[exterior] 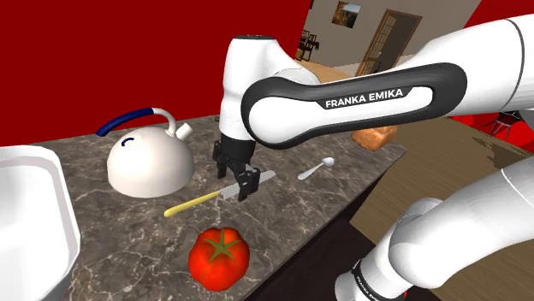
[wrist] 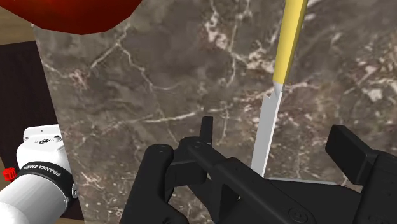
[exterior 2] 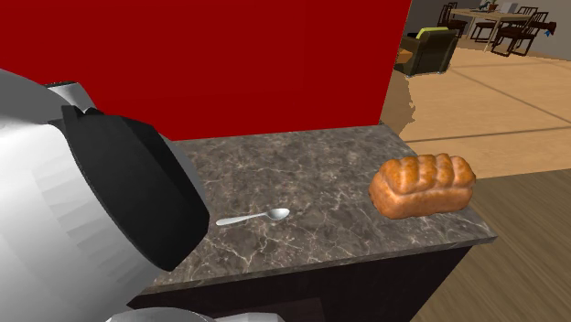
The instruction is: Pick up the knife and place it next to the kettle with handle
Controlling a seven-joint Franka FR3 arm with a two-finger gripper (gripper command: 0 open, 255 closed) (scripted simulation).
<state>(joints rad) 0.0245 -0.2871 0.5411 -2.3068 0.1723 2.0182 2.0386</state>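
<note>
The knife lies flat on the dark marble counter [exterior: 282,214], its yellow handle [exterior: 190,206] pointing toward the shoulder view's left and its silver blade [exterior: 262,179] toward the right. It rests just in front of the white kettle [exterior: 148,161], which has a blue-and-white handle. My gripper [exterior: 238,181] stands low over the blade, open. In the wrist view the knife [wrist: 267,130] runs between the two fingers [wrist: 207,130] of the gripper [wrist: 277,145], which stand apart and do not clasp it.
A red tomato [exterior: 219,255] sits near the counter's front edge, close to the knife handle. A spoon [exterior: 316,168] [exterior 2: 253,218] and a bread loaf [exterior 2: 423,183] lie further along the counter. A white sink [exterior: 26,214] borders the left end.
</note>
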